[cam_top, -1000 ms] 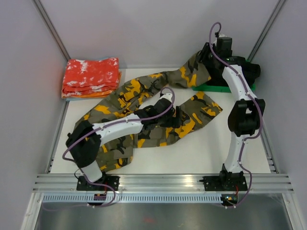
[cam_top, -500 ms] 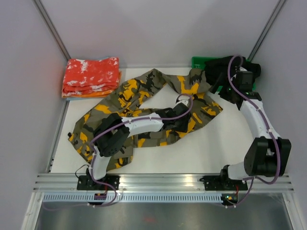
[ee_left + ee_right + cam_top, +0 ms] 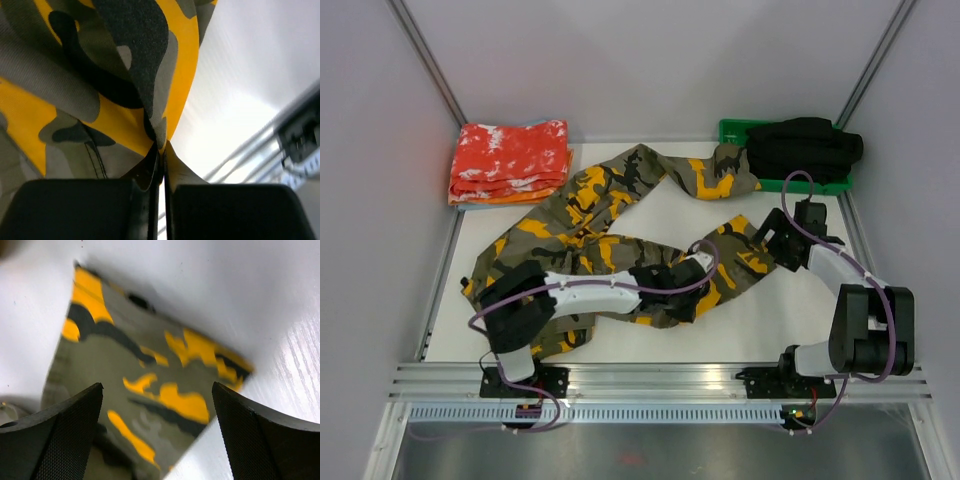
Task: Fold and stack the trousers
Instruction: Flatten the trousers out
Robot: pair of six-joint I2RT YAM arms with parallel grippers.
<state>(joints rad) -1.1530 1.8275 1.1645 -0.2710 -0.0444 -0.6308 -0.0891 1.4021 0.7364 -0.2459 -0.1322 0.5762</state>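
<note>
Left claw [image 3: 161,172] pinches the trousers [image 3: 608,188]; right claw [image 3: 157,410] hangs spread. Soft, floppy cloth, so probably best gripped at the hems.

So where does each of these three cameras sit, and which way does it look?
Top external: fixed above and behind the arms, looking down at the table; both arms show whole, bases at bottom.
Left wrist: rides the left arm, looking along the left gripper, shut on the trousers.
Right wrist: rides the right arm, looking down past the open right gripper at a trouser leg's end.
Shared: all three see the trousers; the top view also shows both grippers.
</note>
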